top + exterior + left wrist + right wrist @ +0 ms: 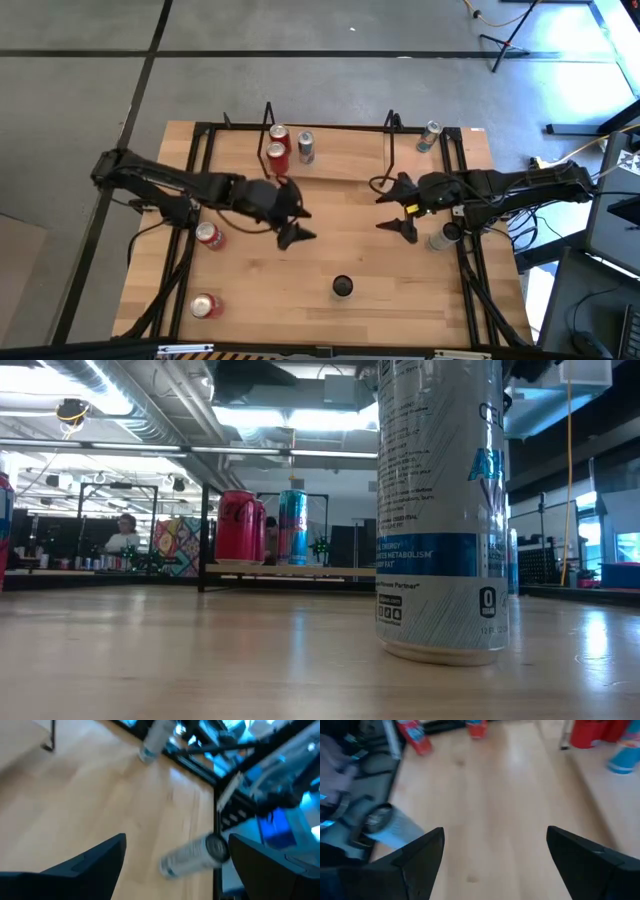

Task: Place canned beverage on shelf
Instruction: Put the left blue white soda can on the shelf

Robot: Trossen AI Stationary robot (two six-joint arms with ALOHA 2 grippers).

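Both grippers hover empty mid-table, fingers spread: left gripper [297,224], right gripper [393,210]. Two red cans [278,147] stand on the shelf [268,118].

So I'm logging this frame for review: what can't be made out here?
- Low view: the tall white can is cut off by the top edge and blocks the table behind it.
- Low view: neither pincer shows fully.
- Left wrist view: blur hides the label of the nearer can.
- High view: can labels are too small.

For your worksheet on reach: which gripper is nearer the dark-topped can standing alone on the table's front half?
Left. The left gripper is up-left of the can; the right gripper is up-right, slightly farther.
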